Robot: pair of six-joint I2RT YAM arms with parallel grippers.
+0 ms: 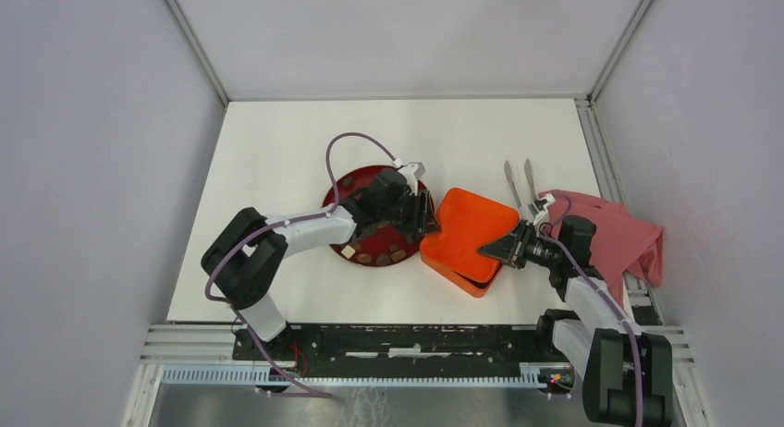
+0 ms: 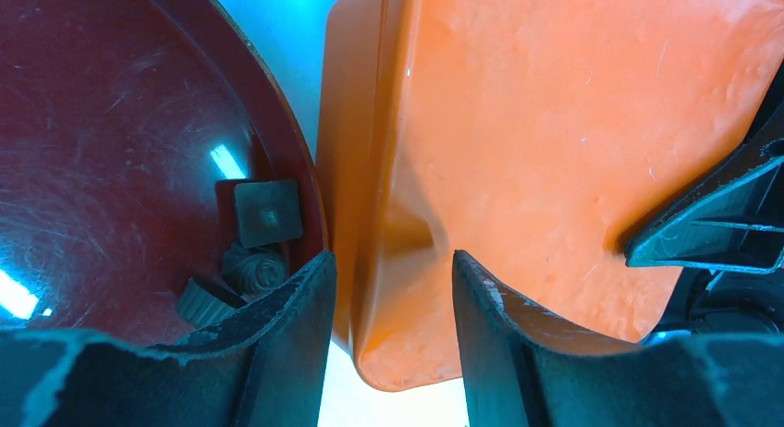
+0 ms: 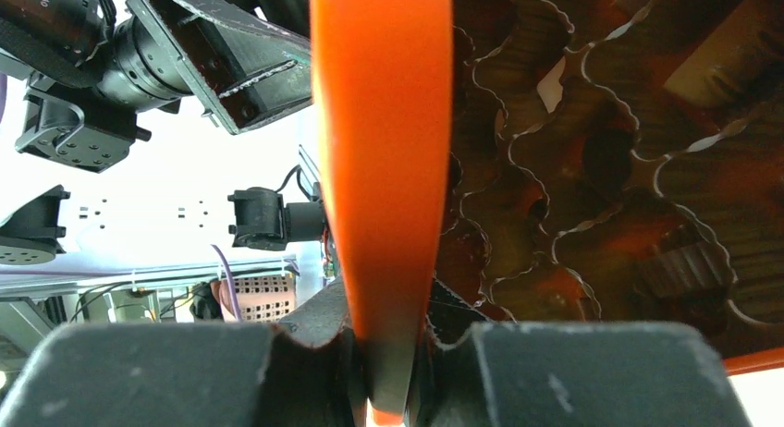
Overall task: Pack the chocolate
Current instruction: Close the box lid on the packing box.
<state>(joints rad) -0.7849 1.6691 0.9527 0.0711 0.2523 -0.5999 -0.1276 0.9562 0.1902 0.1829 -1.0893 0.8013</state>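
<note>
Chocolate (image 1: 370,256) sits along the near rim of the red plate (image 1: 349,183), just left of the left claw (image 1: 429,214) — spread astride the orange lid's (image 1: 467,225) left corner — while the right claw (image 1: 492,249) pinches the lid's opposite edge, so the left arm is nearer.

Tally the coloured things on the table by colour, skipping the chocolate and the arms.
red plate: 1
orange box: 1
pink cloth: 1
Total: 3
</note>
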